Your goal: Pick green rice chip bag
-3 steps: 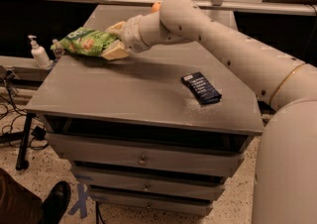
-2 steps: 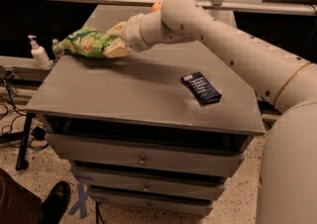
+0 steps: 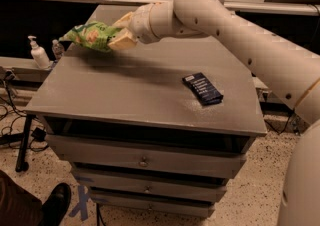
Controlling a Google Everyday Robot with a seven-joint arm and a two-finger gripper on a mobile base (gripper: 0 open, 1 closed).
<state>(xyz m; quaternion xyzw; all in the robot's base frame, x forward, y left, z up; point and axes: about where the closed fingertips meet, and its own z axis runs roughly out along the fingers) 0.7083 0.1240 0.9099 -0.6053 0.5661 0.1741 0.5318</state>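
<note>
The green rice chip bag (image 3: pixel 90 35) is a crinkly bright-green snack bag with tan chip pictures. It hangs in the air above the far left corner of the grey cabinet top (image 3: pixel 130 90), casting a shadow below it. My gripper (image 3: pixel 120 32) is shut on the bag's right end, its tan fingers (image 3: pixel 122 41) clamped above and below it. The white arm reaches in from the right. A flat dark-blue packet (image 3: pixel 202 88) lies on the cabinet top to the right, apart from the gripper.
The grey cabinet has drawers (image 3: pixel 145 160) below. A white pump bottle (image 3: pixel 38 54) and a small bottle (image 3: pixel 57 48) stand on a low shelf to the left. Cables lie on the floor at left. A dark shoe (image 3: pixel 52 205) shows at bottom left.
The gripper has lifted the green bag up off the cabinet top; the bag now hangs clear above its shadow. The dark packet has not moved.
</note>
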